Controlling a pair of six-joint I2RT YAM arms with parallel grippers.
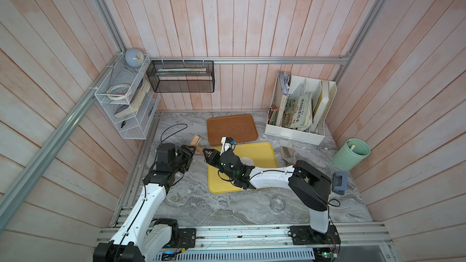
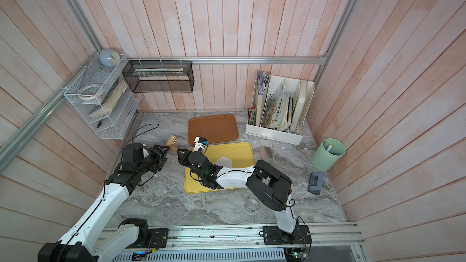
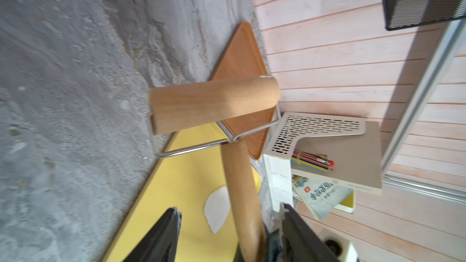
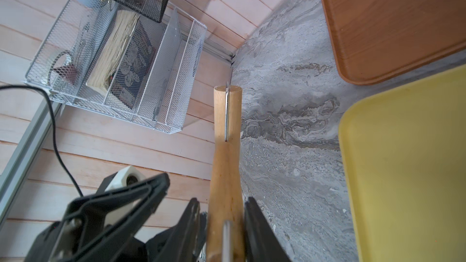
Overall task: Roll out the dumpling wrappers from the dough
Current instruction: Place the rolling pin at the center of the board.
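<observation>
item: rolling pin [image 3: 214,104]. a wooden drum on a wire yoke with a long wooden handle. it is held up off the table [image 1: 227,207], just left of the far-left corner of the yellow tray [image 1: 261,151].

item: right gripper [image 4: 222,199]. its jaws are pressed against both sides of the pin's handle. this is the one carrying the pin.

item: left gripper [image 3: 230,207]. its jaws stand apart, one on each side of the same handle, with a plain gap on one side. i see no grip from it. in both top views it meets the right gripper almost tip to tip.

item: the dough [image 3: 216,207]. one white, flattish blob with an irregular oval outline. it lies on the yellow tray at about mid-tray, well apart from the pin. my right arm hides part of it in the top views.

item: the dumpling wrappers. only the rolled-out dough. i find no neat round disc on either tray.

item: brown tray [image 1: 232,129]. it sits just beyond the yellow one, and nothing on it shows.

status, my judgement: late. the tool is lifted and looks to be mid-handover between the arms. the dough is already rolled flat. left to do: take the pin with the left gripper and lay it on the table left of the yellow tray.
</observation>
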